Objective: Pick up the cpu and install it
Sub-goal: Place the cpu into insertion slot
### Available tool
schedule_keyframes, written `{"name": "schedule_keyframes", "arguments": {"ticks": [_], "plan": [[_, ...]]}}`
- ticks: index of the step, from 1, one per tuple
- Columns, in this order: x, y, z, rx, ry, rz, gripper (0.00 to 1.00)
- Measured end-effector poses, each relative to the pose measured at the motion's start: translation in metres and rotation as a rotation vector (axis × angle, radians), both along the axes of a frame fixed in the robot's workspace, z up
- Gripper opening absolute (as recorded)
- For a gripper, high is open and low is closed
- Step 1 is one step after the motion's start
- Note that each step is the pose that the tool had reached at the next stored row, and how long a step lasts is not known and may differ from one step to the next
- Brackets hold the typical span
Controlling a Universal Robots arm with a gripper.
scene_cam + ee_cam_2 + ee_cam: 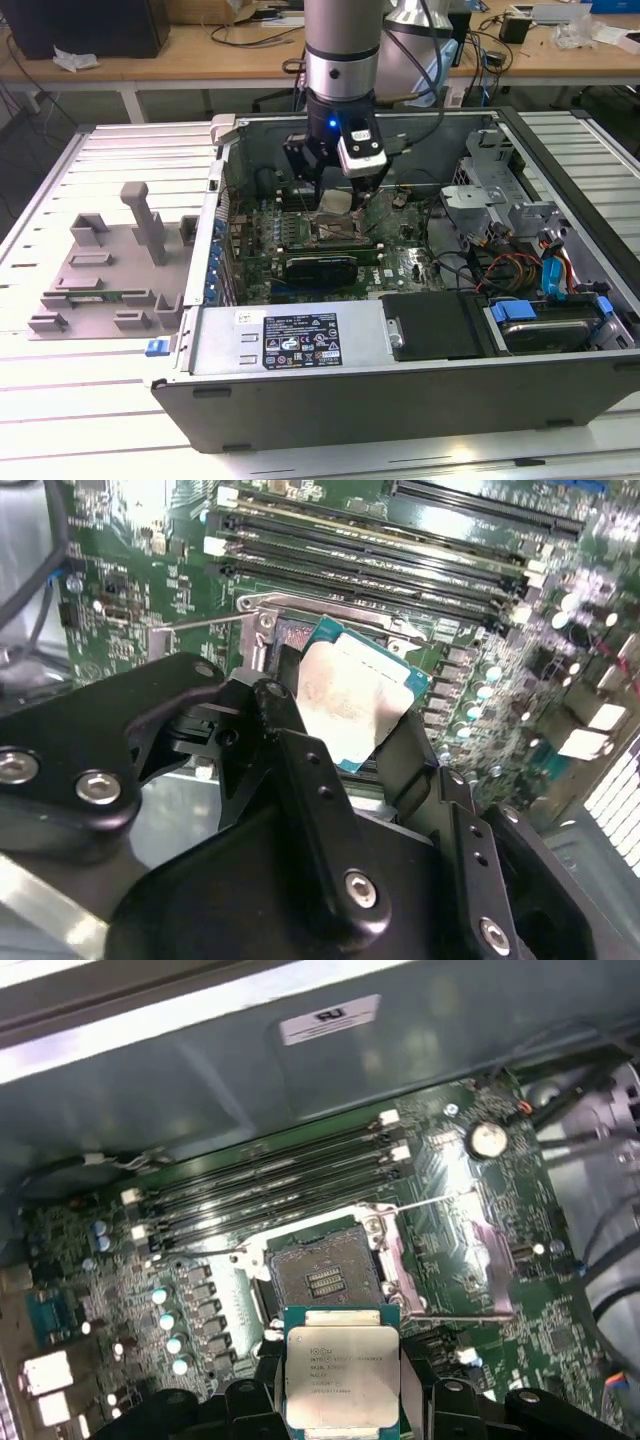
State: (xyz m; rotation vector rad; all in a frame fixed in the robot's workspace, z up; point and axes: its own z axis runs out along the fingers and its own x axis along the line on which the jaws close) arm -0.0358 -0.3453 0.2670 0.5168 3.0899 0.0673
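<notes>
First wrist view: cpu pinched edge-on in the end effector, black fingers pressed against two opposite sides, metal lid facing the camera. The key relation is that the open socket lies straight ahead of the held chip, just beyond its leading green edge as this camera sees it, contact field bare. The cpu's sides are turned slightly from the socket frame, so it looks twisted rather than squared up. The chip is near-square, so no real long axis. A hinged metal plate lies beside the socket, apparently swung open, and the memory slots sit on the socket's far side. In the second wrist view the chip shows a dull silver lid, a thin blue-green rim and one corner poking past a finger; tilt against the board can't be judged. In the exterior view the end effector hangs inside the computer case, which rests on the bench, with the cpu showing as a pale patch close above the socket and not seated. A grey fixture tray lies well apart on the bench at the exterior view's left. Judged: grasp done, chip near the socket, install not yet made.
</notes>
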Motion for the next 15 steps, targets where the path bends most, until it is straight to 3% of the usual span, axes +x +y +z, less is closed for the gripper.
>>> {"name": "schedule_keyframes", "arguments": {"ticks": [15], "plan": [[0.0000, 0.0000, -0.0017, 0.0000, 0.0000, -0.328, 0.55]]}}
